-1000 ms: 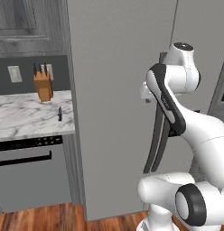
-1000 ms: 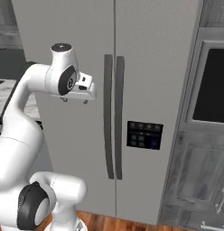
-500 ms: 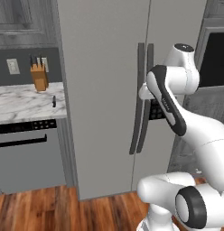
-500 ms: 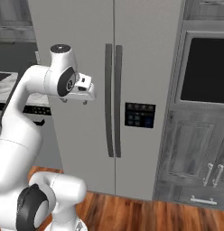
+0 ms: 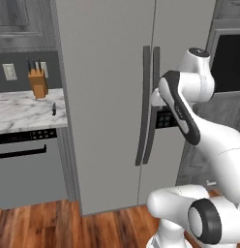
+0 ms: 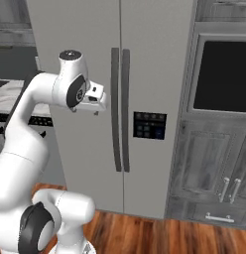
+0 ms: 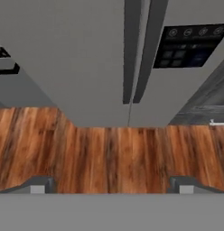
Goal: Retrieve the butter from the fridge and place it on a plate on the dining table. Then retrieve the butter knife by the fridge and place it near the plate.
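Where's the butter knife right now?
In the left base view, the butter knife lies on the marble counter left of the fridge, near its edge, right of the knife block.

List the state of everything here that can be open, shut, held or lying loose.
fridge: both doors shut.
end effector: open, holding nothing.
butter knife: lying loose on the marble counter beside the fridge.
knife block: upright on the counter, knives in it.
dishwasher: door shut.
wall oven: door shut.
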Controlling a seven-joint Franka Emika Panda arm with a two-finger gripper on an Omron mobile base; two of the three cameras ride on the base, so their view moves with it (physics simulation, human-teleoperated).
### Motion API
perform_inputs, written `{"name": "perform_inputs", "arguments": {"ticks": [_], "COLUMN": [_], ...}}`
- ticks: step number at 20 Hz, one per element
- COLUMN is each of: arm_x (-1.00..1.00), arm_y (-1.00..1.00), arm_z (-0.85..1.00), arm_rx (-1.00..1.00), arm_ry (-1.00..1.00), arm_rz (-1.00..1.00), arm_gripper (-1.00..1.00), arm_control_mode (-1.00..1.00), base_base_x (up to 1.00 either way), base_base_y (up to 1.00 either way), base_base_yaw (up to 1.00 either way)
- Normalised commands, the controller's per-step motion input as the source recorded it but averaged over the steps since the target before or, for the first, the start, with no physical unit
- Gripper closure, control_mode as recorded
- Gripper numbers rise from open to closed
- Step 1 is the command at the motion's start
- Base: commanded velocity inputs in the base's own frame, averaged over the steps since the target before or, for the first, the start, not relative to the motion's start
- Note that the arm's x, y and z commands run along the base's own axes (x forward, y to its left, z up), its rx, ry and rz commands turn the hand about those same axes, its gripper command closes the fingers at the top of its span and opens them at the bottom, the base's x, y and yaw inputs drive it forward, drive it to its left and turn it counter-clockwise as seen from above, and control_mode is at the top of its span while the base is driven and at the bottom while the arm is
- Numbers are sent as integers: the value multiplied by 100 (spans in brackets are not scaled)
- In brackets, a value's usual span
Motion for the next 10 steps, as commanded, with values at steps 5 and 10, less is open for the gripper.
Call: {"name": "perform_inputs", "arguments": {"ticks": [5, 10], "arm_x": [37, 65], "arm_y": [-66, -50], "arm_z": [-18, -46], "arm_rx": [17, 29], "arm_ry": [-8, -12], "arm_rz": [-1, 9], "arm_gripper": [-100, -100], "arm_control_mode": [-100, -100], "base_base_x": [0, 0], "base_base_y": [0, 0], "base_base_yaw": [0, 0]}}
